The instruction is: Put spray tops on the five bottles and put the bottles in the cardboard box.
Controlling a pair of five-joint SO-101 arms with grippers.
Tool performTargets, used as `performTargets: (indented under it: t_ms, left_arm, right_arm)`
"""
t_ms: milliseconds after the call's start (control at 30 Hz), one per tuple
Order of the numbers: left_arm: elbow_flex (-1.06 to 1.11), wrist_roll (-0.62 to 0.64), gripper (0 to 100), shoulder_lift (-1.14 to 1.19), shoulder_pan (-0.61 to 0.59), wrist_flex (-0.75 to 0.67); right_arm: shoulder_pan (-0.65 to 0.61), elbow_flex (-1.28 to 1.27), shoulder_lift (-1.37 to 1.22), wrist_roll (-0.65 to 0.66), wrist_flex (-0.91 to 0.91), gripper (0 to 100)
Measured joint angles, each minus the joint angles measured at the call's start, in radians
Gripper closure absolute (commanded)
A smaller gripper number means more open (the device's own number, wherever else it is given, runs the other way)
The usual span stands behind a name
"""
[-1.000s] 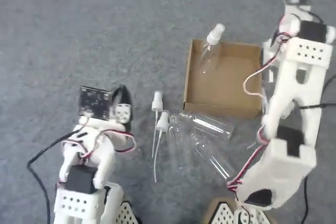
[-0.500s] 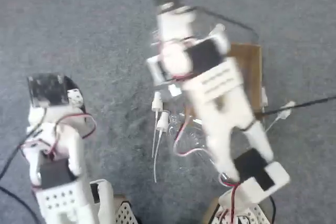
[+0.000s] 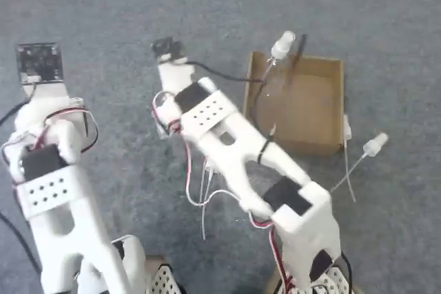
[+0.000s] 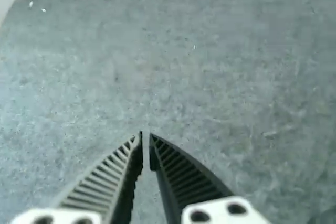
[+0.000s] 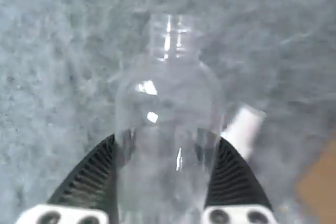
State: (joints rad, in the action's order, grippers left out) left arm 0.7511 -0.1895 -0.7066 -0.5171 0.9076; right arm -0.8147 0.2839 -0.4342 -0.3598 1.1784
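A clear bottle (image 5: 167, 103) with a bare threaded neck sits between the fingers of my right gripper (image 5: 165, 145), which is shut on its body. A white spray top (image 5: 242, 127) lies on the carpet beside it. In the high view my right arm (image 3: 227, 135) stretches across the middle of the table, covering the loose bottles. The cardboard box (image 3: 324, 144) holds one capped bottle (image 3: 278, 56) leaning on its far wall. Another spray top (image 3: 375, 145) lies right of the box. My left gripper (image 4: 145, 136) is shut on nothing over bare carpet.
Thin dip tubes of spray tops (image 3: 203, 201) stick out from under the right arm. My left arm (image 3: 48, 170) stands at the table's left side. A brown corner of the box (image 5: 321, 187) edges into the right wrist view.
My right arm has swung from the right of the box across to the table's middle and left. My left arm has pulled away to the left.
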Motion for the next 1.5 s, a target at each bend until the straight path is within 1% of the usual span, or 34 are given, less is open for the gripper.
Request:
performTargets:
  t_ms: [133, 233, 333, 567, 667, 800, 867, 1000, 1133, 1267, 1367, 1500]
  left_arm:
    - [-0.003, 0.0, 99, 0.023, 0.0, 0.0]
    - [-0.003, -0.008, 99, 0.023, 0.0, 0.0]
    - [-0.003, -0.029, 99, 0.023, 0.0, 0.0]
    - [-0.005, -0.037, 99, 0.023, 0.0, 0.028]
    - [-0.005, -0.037, 99, 0.023, 0.0, 0.049]
    - [-0.005, -0.037, 98, 0.023, 0.031, 0.098]
    - [-0.005, -0.037, 95, 0.023, 0.058, 0.143]
    - [-0.046, -0.037, 89, 0.023, 0.123, 0.238]
    - [-0.072, -0.002, 88, 0.023, 0.201, 0.295]
    - [-0.072, 0.057, 88, 0.023, 0.305, 0.302]
    - [-0.072, 0.104, 88, 0.023, 0.387, 0.302]
    - [-0.034, 0.155, 88, 0.023, 0.473, 0.267]
  right_arm:
    - [-0.048, -0.003, -0.086, -0.031, -0.032, 79.7]
    - [-0.055, -0.003, -0.12, -0.04, -0.035, 73.6]
    - [-0.054, -0.003, -0.124, -0.04, -0.038, 70.5]
    - [-0.054, -0.003, -0.109, -0.04, -0.038, 70.5]
    - [-0.054, -0.003, -0.043, -0.04, -0.002, 70.7]
    - [-0.025, -0.003, 0.087, -0.012, 0.087, 78.4]
    - [0.014, -0.003, 0.155, 0.017, 0.155, 80.5]
    - [0.11, -0.003, 0.282, 0.126, 0.293, 78.1]
    - [0.238, -0.003, 0.4, 0.209, 0.374, 77.9]
    - [0.353, -0.003, 0.493, 0.324, 0.471, 77.9]
    - [0.486, -0.025, 0.543, 0.407, 0.528, 77.9]
    - [0.701, -0.104, 0.574, 0.505, 0.529, 77.9]
